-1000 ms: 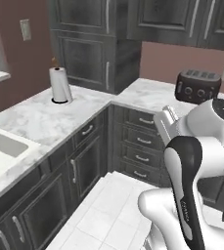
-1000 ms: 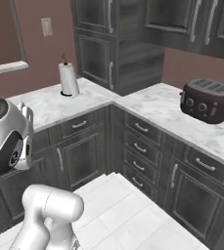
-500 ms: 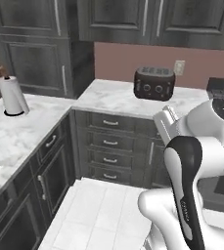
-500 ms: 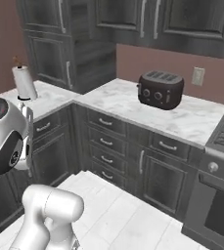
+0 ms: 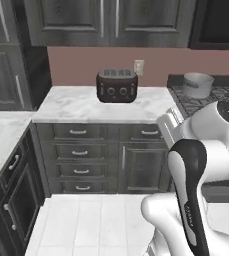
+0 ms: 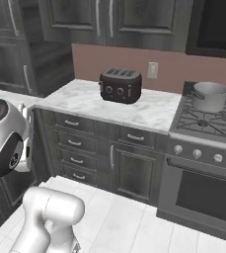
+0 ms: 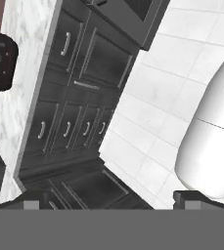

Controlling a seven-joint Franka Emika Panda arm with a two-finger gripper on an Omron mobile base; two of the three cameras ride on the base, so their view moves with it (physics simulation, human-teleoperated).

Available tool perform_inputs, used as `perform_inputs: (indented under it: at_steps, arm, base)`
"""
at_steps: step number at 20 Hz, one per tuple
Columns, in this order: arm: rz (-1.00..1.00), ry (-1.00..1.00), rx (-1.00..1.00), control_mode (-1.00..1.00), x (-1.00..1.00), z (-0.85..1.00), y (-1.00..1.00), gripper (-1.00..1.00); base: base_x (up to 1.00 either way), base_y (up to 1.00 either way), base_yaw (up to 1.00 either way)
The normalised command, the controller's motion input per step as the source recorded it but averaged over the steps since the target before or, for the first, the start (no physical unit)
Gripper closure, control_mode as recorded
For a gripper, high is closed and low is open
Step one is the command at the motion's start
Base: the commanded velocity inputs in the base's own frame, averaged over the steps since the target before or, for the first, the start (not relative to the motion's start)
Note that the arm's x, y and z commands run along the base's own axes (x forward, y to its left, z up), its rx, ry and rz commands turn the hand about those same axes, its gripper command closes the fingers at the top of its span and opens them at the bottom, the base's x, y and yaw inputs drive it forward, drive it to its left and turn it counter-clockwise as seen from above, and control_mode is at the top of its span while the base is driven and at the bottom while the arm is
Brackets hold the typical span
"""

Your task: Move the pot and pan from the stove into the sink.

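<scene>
Even soft light (rendered), sharp, shadowless

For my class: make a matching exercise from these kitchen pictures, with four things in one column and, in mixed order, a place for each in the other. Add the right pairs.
Things:
1. toaster
2. pot
3. wall socket
4. row of round knobs

Places:
A. on the front of the stove
B. on the pink wall behind the toaster
C. on the marble counter
D. on a back burner of the stove

Pairs: 1-C, 2-D, 3-B, 4-A
</scene>
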Motion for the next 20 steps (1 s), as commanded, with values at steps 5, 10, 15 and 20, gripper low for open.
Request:
perform_inputs:
  at_steps: [5, 10, 15, 20]
  arm:
    - [0.0, 0.0, 0.0, 1.0, 0.0, 0.0, 0.0, -1.0]
    - [0.0, 0.0, 0.0, 1.0, 0.0, 0.0, 0.0, -1.0]
    - [0.0, 0.0, 0.0, 1.0, 0.0, 0.0, 0.0, -1.0]
    - [0.0, 0.0, 0.0, 1.0, 0.0, 0.0, 0.0, -1.0]
  base:
    - [0.0, -0.08, -0.42]
    - [-0.02, -0.18, -0.36]
    - [0.0, -0.02, -0.07]
    - [0.02, -0.48, 0.0]
